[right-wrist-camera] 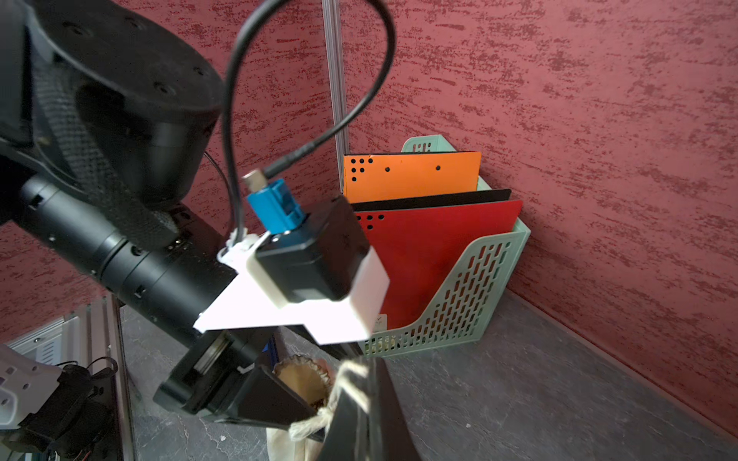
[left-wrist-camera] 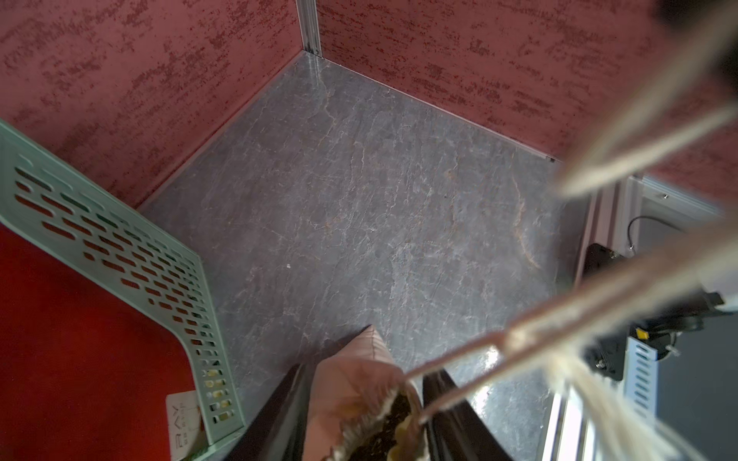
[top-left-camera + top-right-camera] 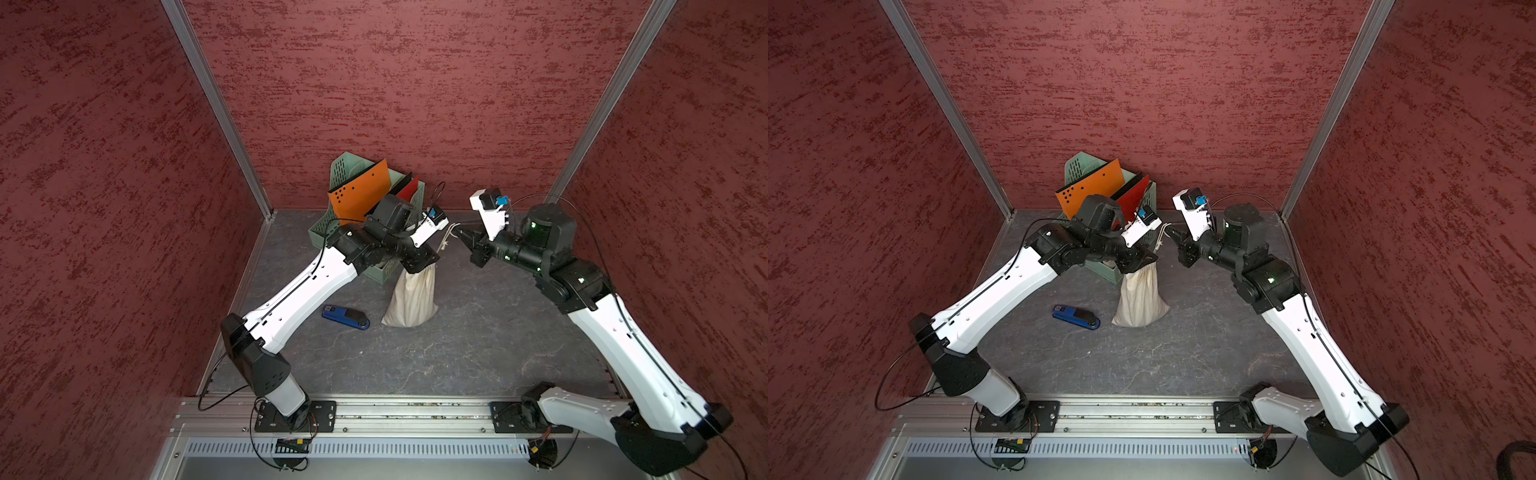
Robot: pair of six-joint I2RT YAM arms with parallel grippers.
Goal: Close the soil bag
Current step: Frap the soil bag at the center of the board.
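Our left end effector (image 3: 419, 265) is at the neck of the soil bag (image 3: 411, 303). Its two fingers (image 2: 275, 419) stand apart, one on each side of the neck. We cannot tell if they press on the cloth. Our right end effector (image 3: 462, 236) is up in the air near it, pinched together on the cord (image 1: 351, 377) of the bag.

We see red walls (image 3: 415, 83) on three sides. The worktop (image 3: 457, 340) is grey with pale lines like stone. At the back stands a green rack (image 1: 459, 303) with holes in its sides. An orange folder (image 3: 359, 189), a black folder (image 1: 439, 196) and a red folder (image 1: 431, 255) lean in it.

The soil bag stands upright near the middle of the worktop, just in front of the rack. We cannot tell if it touches the rack. It is cream-white and wide at the bottom.

A blue stapler (image 3: 345, 317) lies flat on the worktop near the bag, on the left arm's side, not touching it.

The thin pale cord runs from the neck across to the right end effector. Loose ends hang down in between.

In the left wrist view the mouth of the bag is a little open, and we see dark soil (image 2: 383, 431) inside.
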